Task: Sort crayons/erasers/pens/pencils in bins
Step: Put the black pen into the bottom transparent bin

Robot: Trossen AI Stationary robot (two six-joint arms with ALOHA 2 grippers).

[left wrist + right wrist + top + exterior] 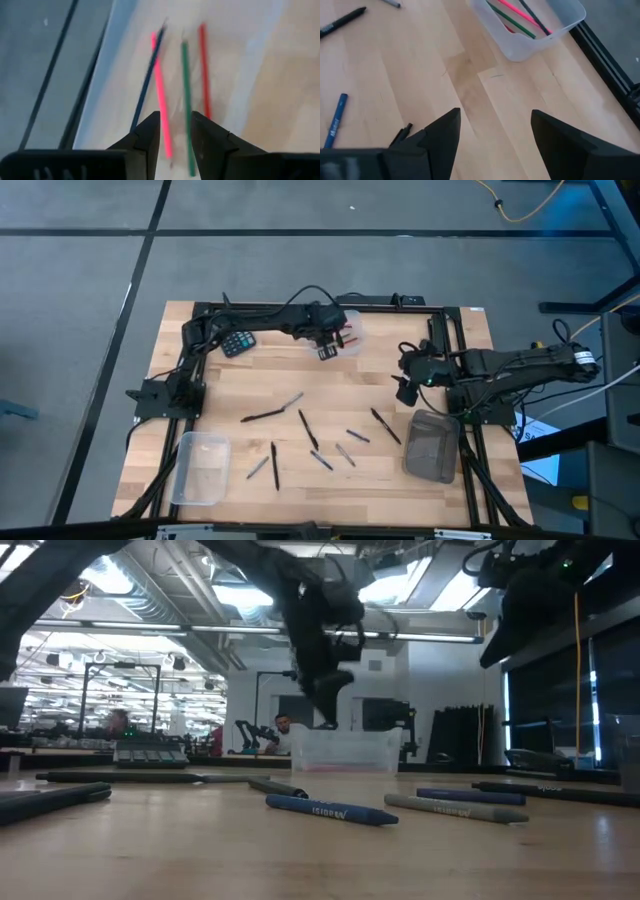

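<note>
Behind the pale wooden table (300, 380) a big workshop room with ceiling lamps is seen, and a person sits far in the back. Above the clear plastic bin at the far edge (350, 330) hangs the left gripper (328, 346), its jaws a little apart with nothing between them; it seems that a pencil was just dropped there. Inside this bin lie a pink pencil (161, 95), a green pencil (186, 100), a red pencil (204, 70) and a dark blue pencil (147, 80). The right gripper (407, 387) waits over bare wood near the right side, jaws spread wide and empty. The second clear bin at the near left (200, 468) and the smoky grey bin at the near right (432, 445) look empty, as far as I can tell. Several pens and crayons (310, 435) are scattered in the middle of the table, so most of the sorting is not yet done. Next, one arm should go down to one loose stick and close along its thin body.
</note>
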